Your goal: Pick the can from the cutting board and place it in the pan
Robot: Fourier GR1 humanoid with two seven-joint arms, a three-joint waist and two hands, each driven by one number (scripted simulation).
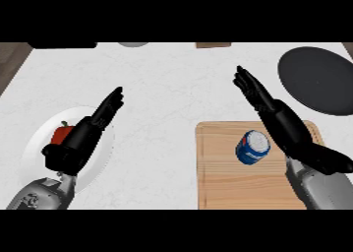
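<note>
Head view: left hand (77, 140), fingers (112, 101) straight and together, half hides a red item (63, 132); right hand's fingers likewise straight and together.

Seen from above, the robot's left hand (75, 140) and right hand (284, 122) are black throughout, each with long, slender, segmented fingers (112, 101) that taper to narrow tips from a thicker, blocky palm. Behind each black wrist, the left forearm (40, 194) and right forearm (325, 189) are rounded. Each wears a smooth pale-grey shell, lighter along its upper curve and darker grey towards its edges. Small dark recesses mark the shell of the left forearm.
</note>
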